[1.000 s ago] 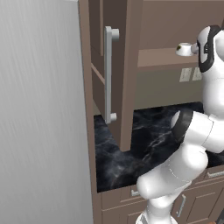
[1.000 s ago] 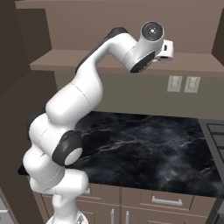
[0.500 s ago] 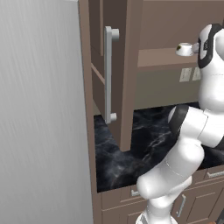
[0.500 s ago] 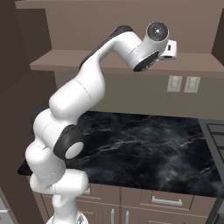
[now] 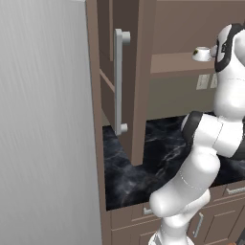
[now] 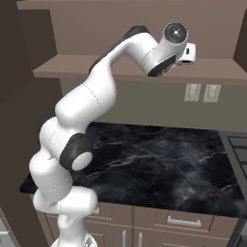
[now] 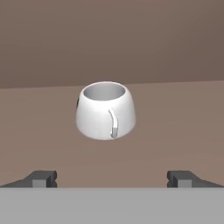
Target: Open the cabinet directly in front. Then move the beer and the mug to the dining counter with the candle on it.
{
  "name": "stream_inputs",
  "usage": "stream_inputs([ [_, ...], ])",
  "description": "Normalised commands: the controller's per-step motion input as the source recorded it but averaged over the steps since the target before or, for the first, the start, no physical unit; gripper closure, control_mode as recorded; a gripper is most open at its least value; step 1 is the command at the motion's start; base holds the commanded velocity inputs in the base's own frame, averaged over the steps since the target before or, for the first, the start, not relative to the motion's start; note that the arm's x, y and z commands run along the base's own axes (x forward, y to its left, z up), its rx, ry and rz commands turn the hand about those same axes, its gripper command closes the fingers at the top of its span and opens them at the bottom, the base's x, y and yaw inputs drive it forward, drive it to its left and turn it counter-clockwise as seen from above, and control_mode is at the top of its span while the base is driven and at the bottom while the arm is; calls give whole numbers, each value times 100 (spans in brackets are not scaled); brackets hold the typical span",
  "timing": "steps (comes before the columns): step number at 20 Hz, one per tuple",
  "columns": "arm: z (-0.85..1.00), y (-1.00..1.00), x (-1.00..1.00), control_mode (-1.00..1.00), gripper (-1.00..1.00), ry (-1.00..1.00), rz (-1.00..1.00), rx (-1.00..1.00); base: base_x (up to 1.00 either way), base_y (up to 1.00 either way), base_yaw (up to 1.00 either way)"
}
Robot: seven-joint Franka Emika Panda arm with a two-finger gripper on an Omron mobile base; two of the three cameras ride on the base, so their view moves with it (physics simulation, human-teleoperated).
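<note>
Wide apart and holding nothing, the jaws of the gripper [image 7: 112, 178] faced the mug [image 7: 105, 110], which stood upright on the brown shelf [image 7: 175, 127] of the cabinet [image 5: 139, 81], a little ahead of the fingertips [image 7: 41, 177], while the cabinet door with its silver handle [image 5: 118, 81] stood swung open above the black marble worktop [image 6: 164, 164].

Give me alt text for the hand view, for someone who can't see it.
A squat white mug stands upright on a brown shelf, its handle facing the camera. The gripper is open, its two dark fingers spread wide on either side, short of the mug and not touching it.
</note>
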Motion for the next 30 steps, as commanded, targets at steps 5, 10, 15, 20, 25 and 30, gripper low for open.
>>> stream_inputs([
  [5, -3, 0, 7, -100, -100, 0, 0, 0, 0, 0, 0],
  [10, -4, 0, 7, -100, -100, 0, 0, 0, 0, 0, 0],
  [15, -6, 0, 8, -100, -100, 0, 0, 0, 0, 0, 0],
  [20, -5, 0, 11, -100, -100, 0, 0, 0, 0, 0, 0],
  [25, -4, 0, 14, -100, -100, 0, 0, 0, 0, 0, 0],
  [30, -3, 0, 20, -100, -100, 1, 0, 0, 0, 0, 0],
])
